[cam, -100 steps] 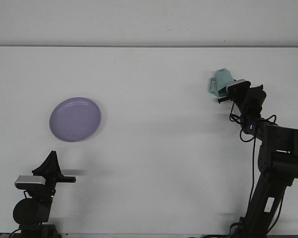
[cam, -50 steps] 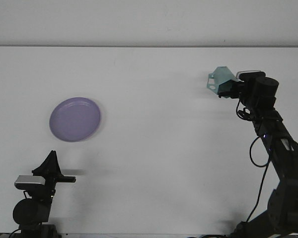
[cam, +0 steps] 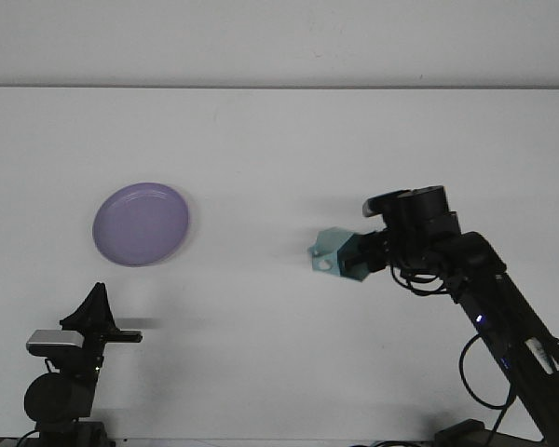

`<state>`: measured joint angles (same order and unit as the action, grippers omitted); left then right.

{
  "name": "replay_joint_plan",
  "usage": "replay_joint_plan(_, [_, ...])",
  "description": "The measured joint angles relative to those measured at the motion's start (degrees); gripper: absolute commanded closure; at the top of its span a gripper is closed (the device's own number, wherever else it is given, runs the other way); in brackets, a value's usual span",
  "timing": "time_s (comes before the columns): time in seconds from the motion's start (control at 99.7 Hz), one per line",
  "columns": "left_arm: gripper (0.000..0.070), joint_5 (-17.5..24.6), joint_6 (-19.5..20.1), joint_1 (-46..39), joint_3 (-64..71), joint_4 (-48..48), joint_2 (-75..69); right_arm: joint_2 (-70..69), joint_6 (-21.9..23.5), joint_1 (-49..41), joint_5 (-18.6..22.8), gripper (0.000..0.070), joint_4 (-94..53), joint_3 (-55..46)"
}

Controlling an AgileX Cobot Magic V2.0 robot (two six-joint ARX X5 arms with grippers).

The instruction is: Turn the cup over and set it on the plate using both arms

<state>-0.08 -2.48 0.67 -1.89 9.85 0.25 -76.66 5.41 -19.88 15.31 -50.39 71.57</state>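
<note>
Your right gripper [cam: 361, 257] is pinching the cup [cam: 339, 255] and holding it clear of the bench [cam: 279, 140], roughly at the four o'clock side of the bench's centre. The arm is reaching toward nine o'clock, which looks like a carry toward the middle where the other arm could meet it; that would suit a two-arm task, since the plate [cam: 141, 223] is lying well apart at nine o'clock, on the left arm's side.

The cup is pale teal, faceted rather than round, and it is lying tipped on its side in the grip, one end pointing to nine o'clock. A small handle-like tab with a hole seems to be hanging at its lower left, though the view is too coarse for you to be sure which end is the mouth.

Your left gripper [cam: 101, 312] is waiting low at seven o'clock, near the bench's front edge, holding nothing; from this angle you cannot tell whether it is spread or pressed together. The plate is lavender, shallow, and sitting flat with nothing on it.
</note>
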Motion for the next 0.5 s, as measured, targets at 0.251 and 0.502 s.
replay_joint_plan(0.251, [0.0688,0.0,-0.02,0.0,0.0,0.0,0.0,-3.72,-0.28,-12.7,-0.85,0.07,-6.1,4.87])
replay_joint_plan(0.502, [0.0688,0.0,-0.02,0.0,0.0,-0.02,0.0,-18.08,-3.78,-15.87,-7.85,0.07,-22.49,17.84])
